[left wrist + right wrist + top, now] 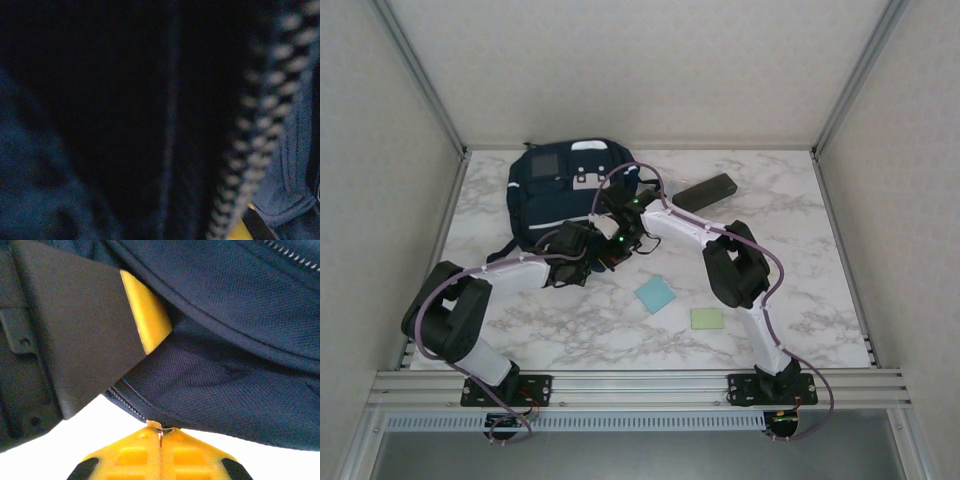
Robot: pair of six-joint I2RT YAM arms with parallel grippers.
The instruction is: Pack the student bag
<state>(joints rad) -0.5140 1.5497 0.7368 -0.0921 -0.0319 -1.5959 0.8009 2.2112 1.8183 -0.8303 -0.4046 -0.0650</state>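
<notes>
Marble table (800, 250): one backpack (545, 195), one case (705, 191), one blue pad (655, 294), one green pad (706, 318)

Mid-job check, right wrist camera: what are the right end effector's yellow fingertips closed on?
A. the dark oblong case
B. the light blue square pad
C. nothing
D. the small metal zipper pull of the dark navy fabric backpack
D: the right end effector pinches the small metal zipper pull where the zipper of the dark navy fabric backpack ends.
</notes>
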